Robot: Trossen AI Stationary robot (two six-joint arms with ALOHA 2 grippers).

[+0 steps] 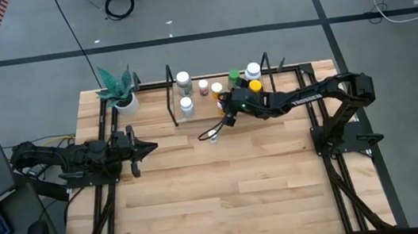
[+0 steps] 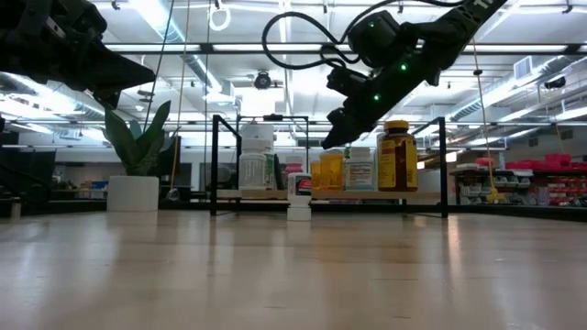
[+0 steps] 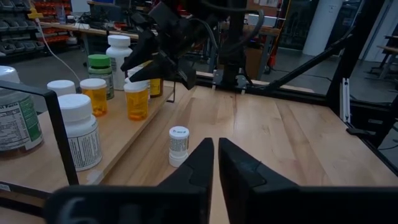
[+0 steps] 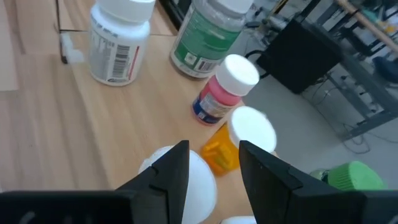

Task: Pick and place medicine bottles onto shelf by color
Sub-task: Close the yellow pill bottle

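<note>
Shelf holds most bottles; one white bottle stands on my worktop. Right pincer hovers empty, partly open, above the shelf edge; left pincer waits closed. Next I'd open, descend.

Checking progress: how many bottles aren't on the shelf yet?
1: small white bottle on the table, just in front of the shelf. The right arm may hide others.

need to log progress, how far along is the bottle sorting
Mostly done: nearly all bottles stand on the shelf, orange ones side by side. Nothing is in hand: the right gripper hangs partly open above the shelf's front edge, the left gripper waits shut. Left: one small white bottle on the table.
</note>
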